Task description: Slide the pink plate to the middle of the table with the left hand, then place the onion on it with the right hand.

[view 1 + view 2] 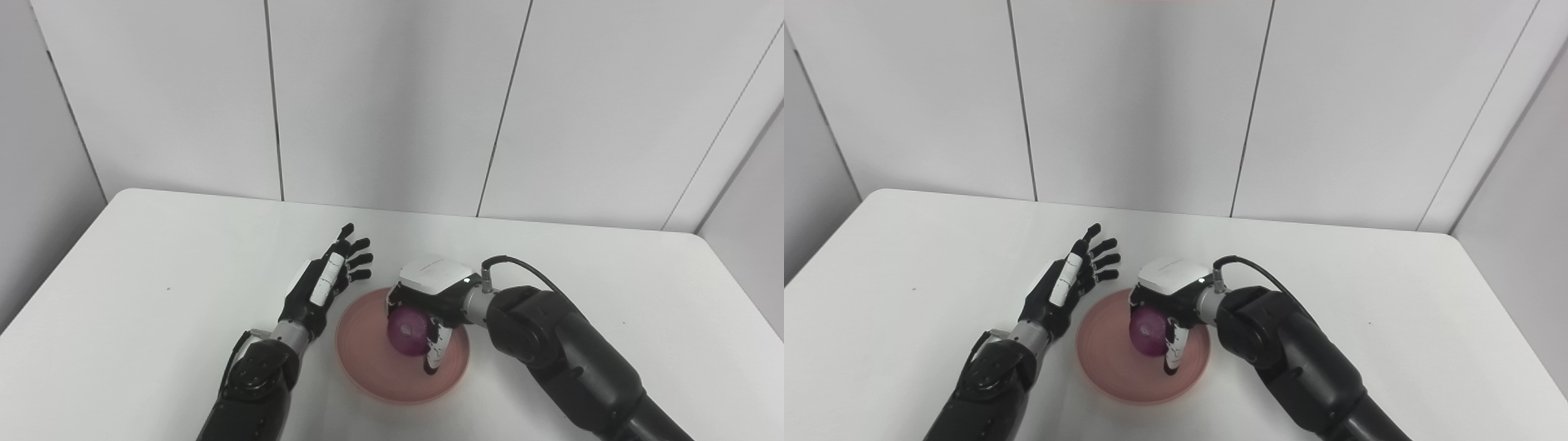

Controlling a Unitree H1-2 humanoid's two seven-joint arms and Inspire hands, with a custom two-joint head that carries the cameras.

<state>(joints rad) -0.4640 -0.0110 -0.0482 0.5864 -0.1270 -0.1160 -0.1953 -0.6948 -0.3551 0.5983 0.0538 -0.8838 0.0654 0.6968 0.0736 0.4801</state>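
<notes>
Two hands in view, only one loaded. Right hand (429,306) is wrapped around the onion (407,331) from above, fingers curled over its far-left side, thumb down its right side; you can't tell from either view whether the onion already touches the plate or hangs just over it. Left hand (327,278) is released, fingers spread, parked just left of the pink plate (367,361) near its far-left rim, apparently not touching.

Plate sits roughly mid-tabletop (153,257), a bit toward the near edge. Slide step looks done.

Handling, my read:
- Onion: round, firm, light, papery skin likely slick. It'll roll if you let go off-centre or with any sideways drift.
- Best hold is what you have: around the widest part, fingers and thumb opposed.
- Plate: looks rigid and light with a shallow raised rim. That rim should stop a slow roll, not a fast one.

Room:
- Far and right tabletop wide open for your retreat.
- Left hand is close to the rim; lift the right straight up first, don't sweep left.
- Near edge is the closest drop-off for plate and onion.
</notes>
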